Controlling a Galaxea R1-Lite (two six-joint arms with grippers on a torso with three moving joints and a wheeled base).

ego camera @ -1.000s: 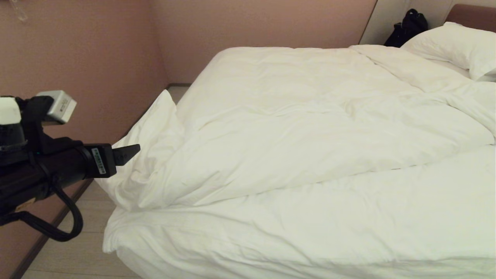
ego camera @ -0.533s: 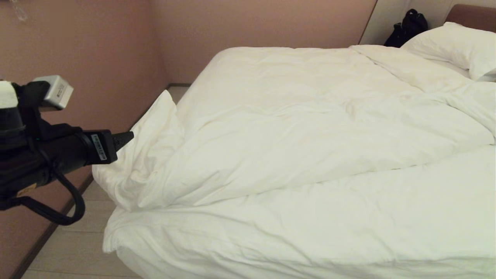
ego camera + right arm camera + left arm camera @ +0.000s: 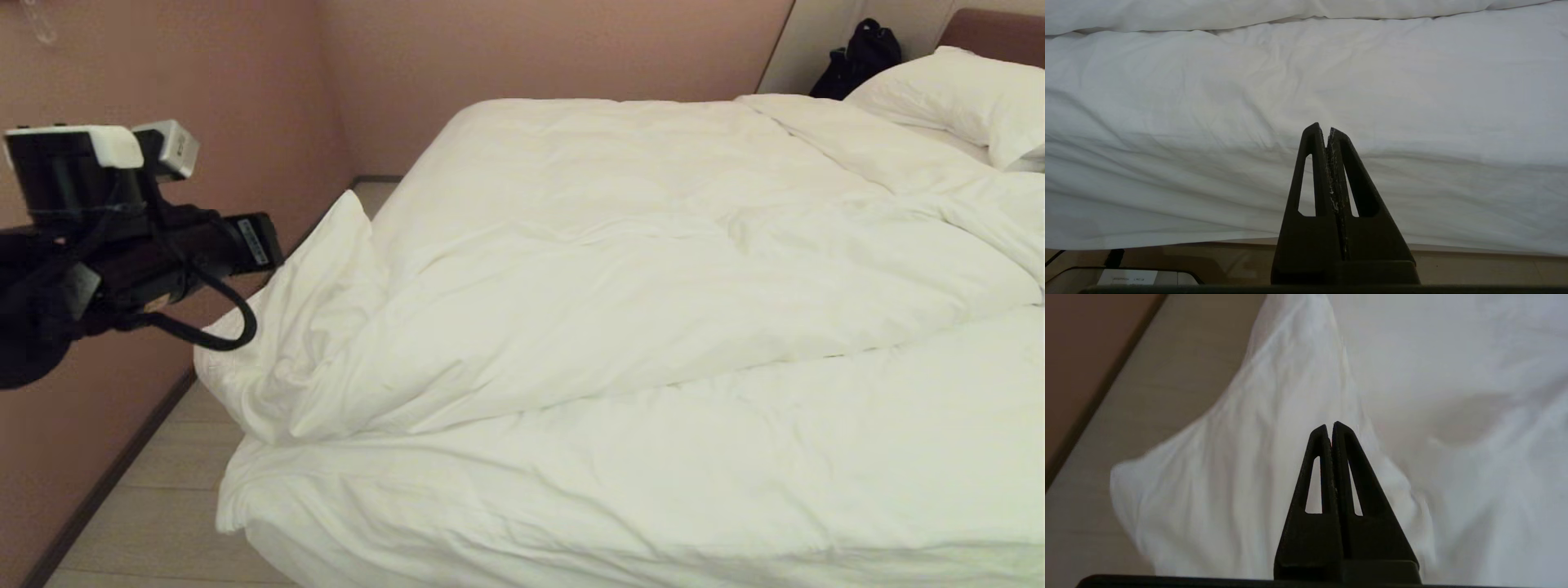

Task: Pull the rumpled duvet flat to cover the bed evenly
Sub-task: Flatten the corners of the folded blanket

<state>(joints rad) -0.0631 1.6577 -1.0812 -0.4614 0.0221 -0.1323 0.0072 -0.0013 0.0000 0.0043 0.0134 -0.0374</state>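
At the far left of the scene, the left gripper (image 3: 1331, 425) is seen with its jaws pressed fully together and nothing between them; it hangs over the bunched corner (image 3: 302, 327) of the duvet (image 3: 620, 269), no fabric being caught. The duvet is found lying rumpled across the bed (image 3: 343, 563), its near edge folded back from the near side and its left corner spilling over the bed's left edge toward the floor (image 3: 155, 523).

A risk is judged: with the jaws shut on nothing, any pull would leave the duvet unmoved. A grasp of only a thin outer fold could also slip.

Compared with the earlier frames, the left arm is seen raised and carried farther in, and its jaw tips, visible before in the head view, are now hidden there. The duvet is unchanged.

The right gripper (image 3: 1327, 130) is noted shut and empty, parked low beside the bed's near side.
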